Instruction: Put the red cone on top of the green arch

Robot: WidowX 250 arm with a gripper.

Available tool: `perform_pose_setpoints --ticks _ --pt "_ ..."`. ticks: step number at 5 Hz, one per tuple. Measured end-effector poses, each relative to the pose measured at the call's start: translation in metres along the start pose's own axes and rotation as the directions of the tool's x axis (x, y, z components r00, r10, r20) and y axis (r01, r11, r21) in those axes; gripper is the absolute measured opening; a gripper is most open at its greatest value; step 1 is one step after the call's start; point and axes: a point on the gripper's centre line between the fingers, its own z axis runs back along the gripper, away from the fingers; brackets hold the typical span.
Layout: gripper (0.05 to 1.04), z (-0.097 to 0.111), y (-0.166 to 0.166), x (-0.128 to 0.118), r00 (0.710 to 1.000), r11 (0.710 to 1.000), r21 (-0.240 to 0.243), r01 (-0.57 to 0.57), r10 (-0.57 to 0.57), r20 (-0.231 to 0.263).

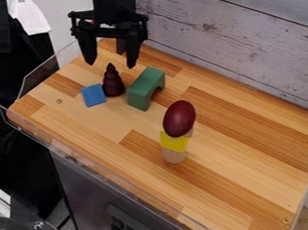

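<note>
Red cone (113, 82): upright on your bench (247, 155), beside the green arch (142, 90); placement undone. Your claw (112, 65): spread wide, empty. Left for you: grip, lift, set on top.

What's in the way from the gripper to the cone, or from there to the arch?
Nothing visible blocks either path. The gripper hangs by the red cone; the green arch is beside it, the blue block on its other side.
</note>
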Motion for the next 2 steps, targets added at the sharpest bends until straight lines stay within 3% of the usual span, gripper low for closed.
perform_pose_setpoints --ticks 1,2 --pt "1.001 -0.005 0.002 0.002 1.0 0.999 -0.014 -0.029 0.029 0.003" --pt "1.001 -0.015 0.007 0.003 0.998 0.998 -0.017 -0.056 0.055 -0.026"
